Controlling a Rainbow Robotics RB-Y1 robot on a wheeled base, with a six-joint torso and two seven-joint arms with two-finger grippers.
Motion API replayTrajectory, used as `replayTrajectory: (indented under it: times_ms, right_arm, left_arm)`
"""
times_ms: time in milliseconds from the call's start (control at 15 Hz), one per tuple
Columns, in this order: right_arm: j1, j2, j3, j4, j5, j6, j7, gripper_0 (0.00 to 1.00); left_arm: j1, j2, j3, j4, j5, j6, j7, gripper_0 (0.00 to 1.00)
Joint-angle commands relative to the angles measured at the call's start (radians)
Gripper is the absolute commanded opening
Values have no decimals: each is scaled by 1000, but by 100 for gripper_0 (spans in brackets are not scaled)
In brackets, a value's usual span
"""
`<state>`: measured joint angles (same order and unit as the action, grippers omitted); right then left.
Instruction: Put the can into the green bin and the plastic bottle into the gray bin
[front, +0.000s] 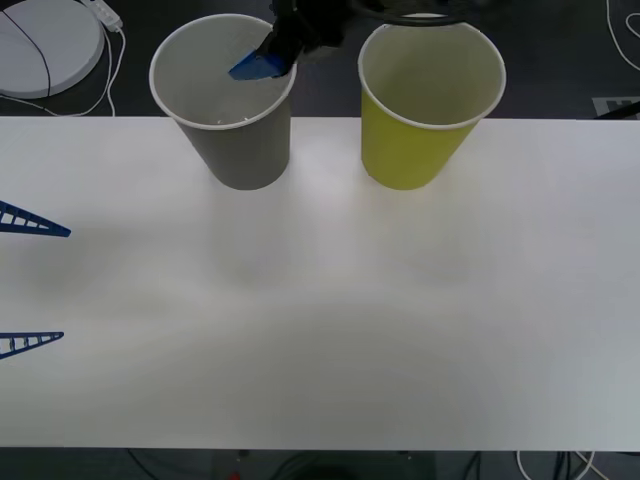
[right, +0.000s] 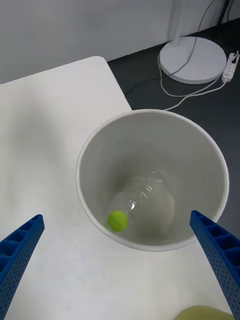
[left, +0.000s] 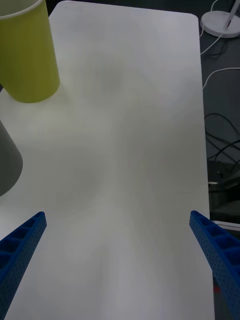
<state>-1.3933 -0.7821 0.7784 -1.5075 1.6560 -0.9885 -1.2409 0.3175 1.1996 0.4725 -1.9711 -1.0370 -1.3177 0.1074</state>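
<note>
The plastic bottle (right: 139, 201) lies inside the gray bin (right: 95, 150), cap down, so that job looks done. Right tool (right: 120, 260) hangs over it, wide & empty. Left tool (left: 120, 260) waits wide over the worktop (front: 320, 320). Green bin (front: 415, 150) stands beside.

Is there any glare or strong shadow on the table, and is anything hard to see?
Front view: table evenly lit, only faint shadows beneath the gray bin and green bin. Right wrist view: clear plastic bottle faint against the pale bin interior.
</note>
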Motion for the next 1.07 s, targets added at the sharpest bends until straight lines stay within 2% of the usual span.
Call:
replayTrajectory:
  times_ms: [67,267,467,667,1067]
  right_arm:
    - [82,-91,-5,-85,-76,67,74,100]
    - [166,-180,-5,-163,-151,140,150,100]
    - [246,-273,-5,-261,-186,221,182,100]
    - [323,-339,-31,-330,-222,254,239,100]
    - [464,-448,-87,-347,-512,254,577,100]
  left_arm:
    - [0,0,0,0,0,0,0,100]
    - [0,0,0,0,0,0,0,100]
    - [0,0,0,0,0,0,0,100]
    - [0,0,0,0,0,0,0,100]
    - [0,0,0,0,0,0,0,100]
